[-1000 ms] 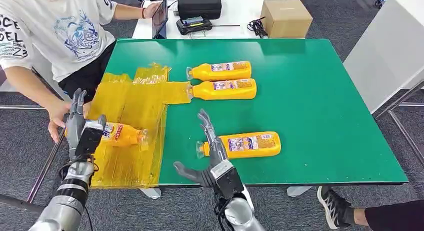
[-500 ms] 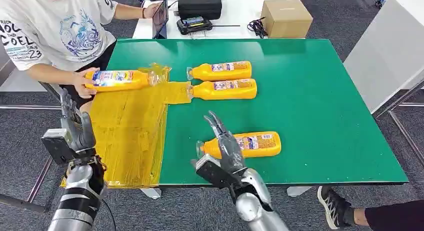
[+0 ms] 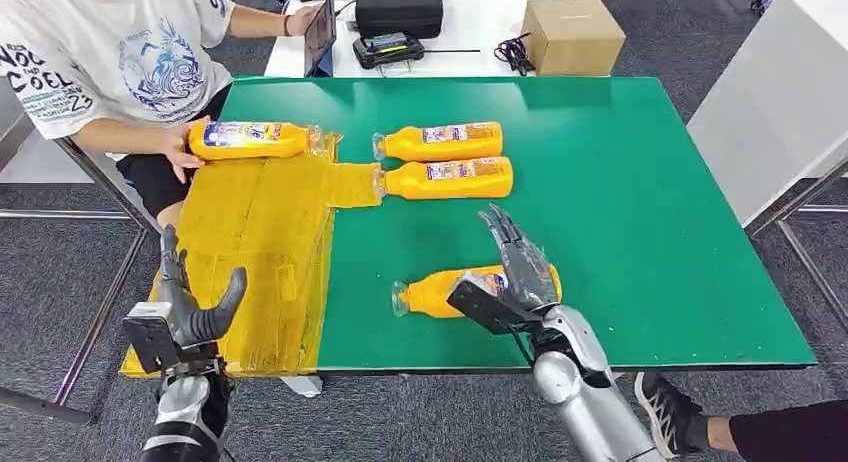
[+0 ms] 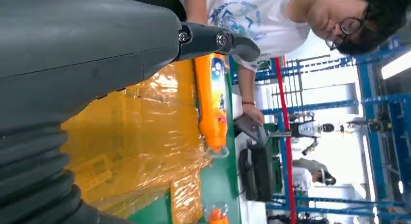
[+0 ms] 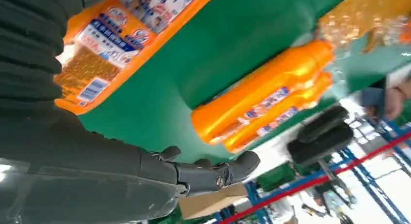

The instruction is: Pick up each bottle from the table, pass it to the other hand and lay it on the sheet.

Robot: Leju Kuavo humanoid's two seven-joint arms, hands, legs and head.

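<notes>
An orange bottle (image 3: 432, 292) lies on its side near the front edge of the green table (image 3: 620, 232). My right hand (image 3: 512, 273) hovers over its label end, fingers spread, holding nothing. Two more orange bottles (image 3: 440, 142) (image 3: 450, 179) lie side by side farther back; the right wrist view shows that pair (image 5: 261, 88) beyond the near bottle (image 5: 111, 35). A yellow sheet (image 3: 260, 242) covers the table's left side. At its far end a person's hand (image 3: 183, 147) holds another bottle (image 3: 250, 139), also in the left wrist view (image 4: 212, 103). My left hand (image 3: 188, 315) is open at the sheet's near left corner.
The person in a white shirt (image 3: 110, 52) sits at the table's far left. Behind the table, a white desk carries a black case (image 3: 398, 7) and a cardboard box (image 3: 572, 34). A white cabinet (image 3: 780, 92) stands to the right. Someone's shoe (image 3: 665, 407) is at the front right.
The person took the bottle from beside my left hand and carried it to the sheet's far end. My left hand dropped back. My right hand moved right, over the near bottle.
</notes>
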